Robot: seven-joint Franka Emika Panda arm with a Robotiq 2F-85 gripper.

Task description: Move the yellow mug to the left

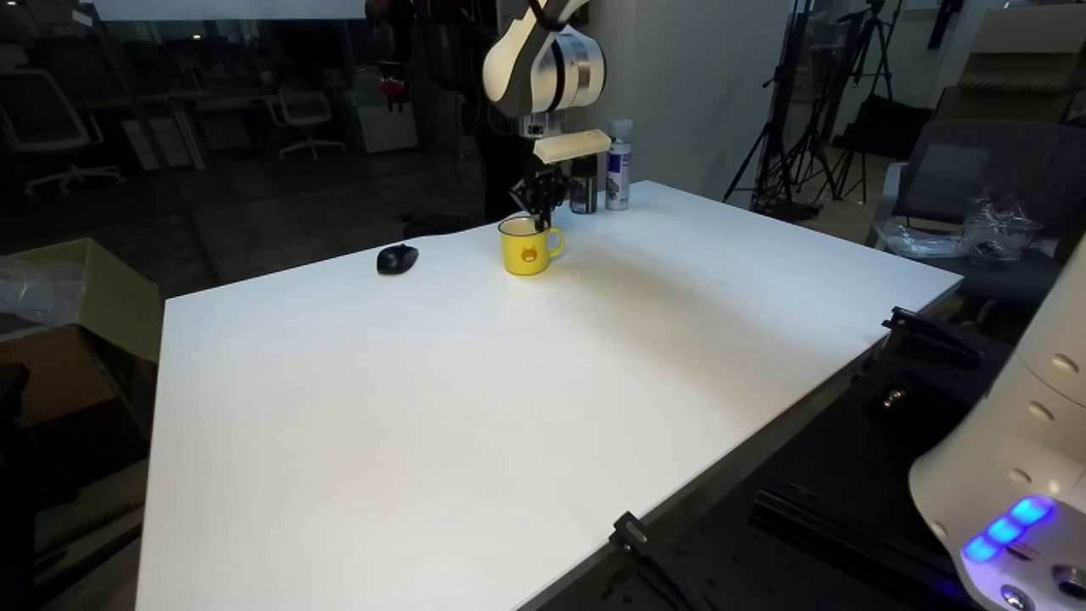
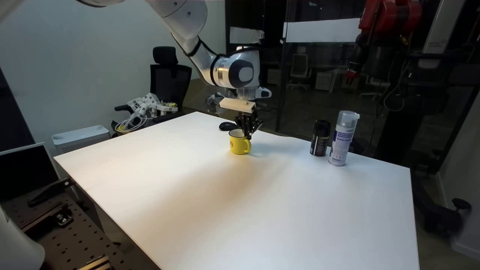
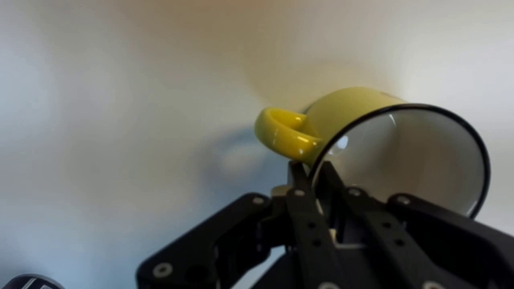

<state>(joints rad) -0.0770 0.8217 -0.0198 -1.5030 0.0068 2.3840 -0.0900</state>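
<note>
Your black end effector (image 3: 312,171) was clamped on the wall of the bright yellow cylindrical mug (image 1: 523,254), near the far edge of the flat white worktop (image 1: 441,407). You probably needed slow, level movement left, clear of the rounded black mouse (image 1: 397,259).

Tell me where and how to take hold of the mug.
I'd take the mug by its rim, right beside the handle, coming down from above. It is upright and open at the top, with a thin edge, so the gripper can straddle it, one finger inside and one outside, as now. The handle juts sideways and would probably give a less steady hold.
</note>
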